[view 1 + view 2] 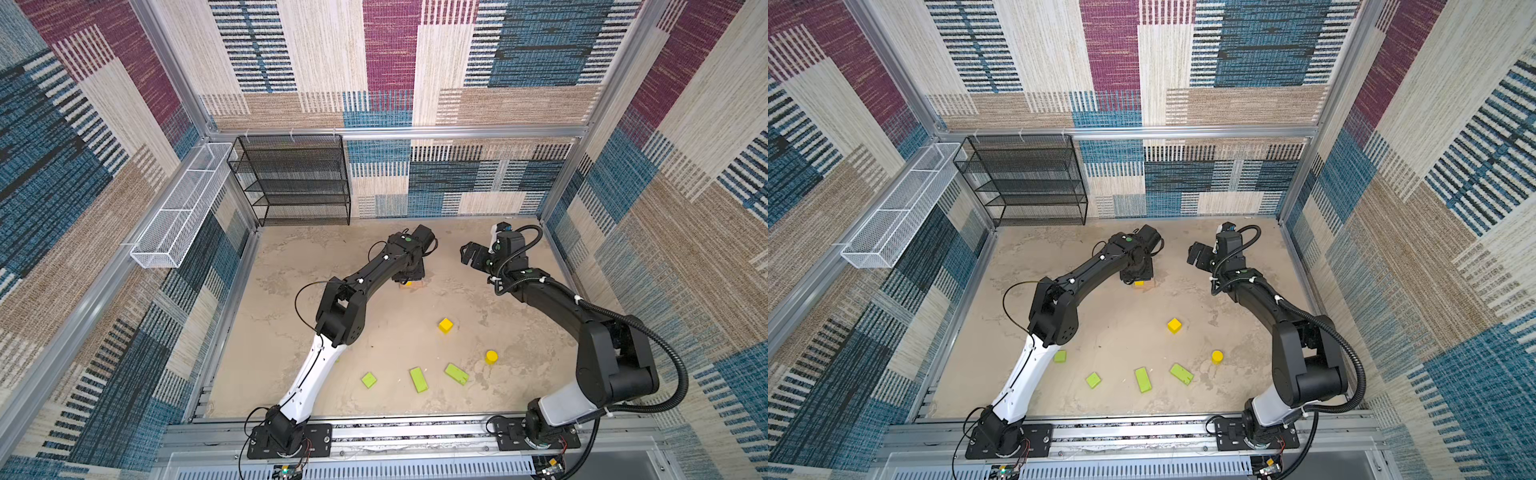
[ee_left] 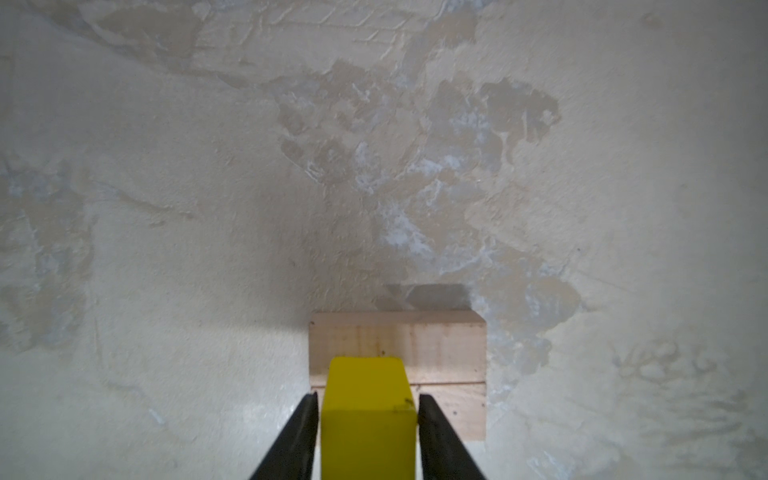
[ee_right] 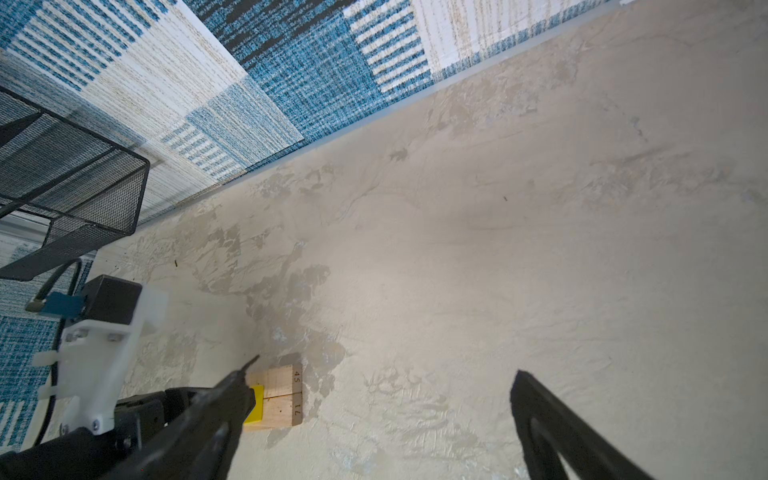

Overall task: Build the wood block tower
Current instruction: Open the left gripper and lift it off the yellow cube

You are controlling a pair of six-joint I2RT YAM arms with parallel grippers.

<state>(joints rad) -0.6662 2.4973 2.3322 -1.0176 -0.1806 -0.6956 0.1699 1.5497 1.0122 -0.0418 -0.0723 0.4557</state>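
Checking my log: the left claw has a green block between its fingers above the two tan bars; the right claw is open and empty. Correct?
No: the left claw flanks a yellow cube, not a green block; the left wrist view shows it. The tan bars and right claw are as stated.

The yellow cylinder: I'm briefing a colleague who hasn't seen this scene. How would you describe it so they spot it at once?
In both top views, look at the near half of the tan table, left of the right arm. There the yellow cylinder stands just right of a lime-green flat piece. It is the only round block; the loose yellow cube farther back is square-edged.
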